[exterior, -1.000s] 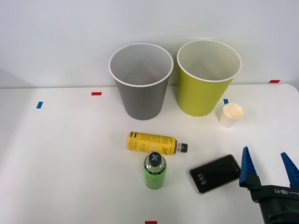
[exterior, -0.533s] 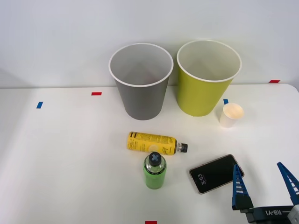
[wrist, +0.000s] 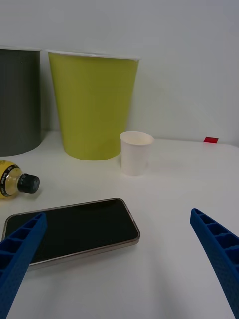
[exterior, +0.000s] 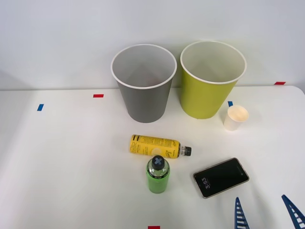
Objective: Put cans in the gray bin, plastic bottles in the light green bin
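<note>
1. Green bottle (exterior: 157,174) — stands upright on the table (exterior: 66,162), dark cap with a cross uppermost. Judged light and probably empty, so easily tipped. The wall is likely thin and smooth, and will give under pressure. Best hold: across the body at mid-height, below the cap, with a moderate squeeze.

2. Yellow bottle (exterior: 155,146) — lies on its side just behind the green bottle, nearly touching it, black cap pointing toward the phone side. Judged light and free to roll. Best hold: across the labelled barrel, fingers either side of its width. The cap end is too narrow and too slick to trust. Its closeness to the green bottle leaves little finger room on that side.

3. No red can is identified on the table.

4. Gray bin (exterior: 144,82) stands well behind the green bottle. The light green bin (exterior: 212,78) sits just beside the gray one, on the far side from the blue tape.

5. A phone (exterior: 221,177) lies flat beside the green bottle; a white paper cup (exterior: 235,117) stands farther back, near the light green bin.

6. Right gripper (exterior: 267,213) — fingers spread wide, holding nothing, positioned beyond the phone from the green bottle, at the near table edge.
</note>
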Robot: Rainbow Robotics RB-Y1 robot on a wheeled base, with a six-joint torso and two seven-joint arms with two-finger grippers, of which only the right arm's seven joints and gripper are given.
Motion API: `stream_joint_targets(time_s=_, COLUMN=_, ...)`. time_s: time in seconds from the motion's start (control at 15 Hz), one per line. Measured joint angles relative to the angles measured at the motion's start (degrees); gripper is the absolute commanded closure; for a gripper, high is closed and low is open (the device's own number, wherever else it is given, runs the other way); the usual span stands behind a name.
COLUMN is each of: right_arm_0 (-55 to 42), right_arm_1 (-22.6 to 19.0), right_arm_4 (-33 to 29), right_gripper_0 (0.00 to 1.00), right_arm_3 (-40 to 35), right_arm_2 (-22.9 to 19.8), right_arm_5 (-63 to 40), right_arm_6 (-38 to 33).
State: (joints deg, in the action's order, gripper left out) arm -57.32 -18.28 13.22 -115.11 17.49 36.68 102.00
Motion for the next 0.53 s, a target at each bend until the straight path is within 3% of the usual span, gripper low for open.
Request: stream_joint_targets(time_s=0.53, right_arm_0=-1.0, right_arm_1=1.9, right_arm_4=-5.8, right_gripper_0=0.0, right_arm_3=4.9, right_arm_2=3.0, right_arm_5=1.9, right_arm_6=0.4)
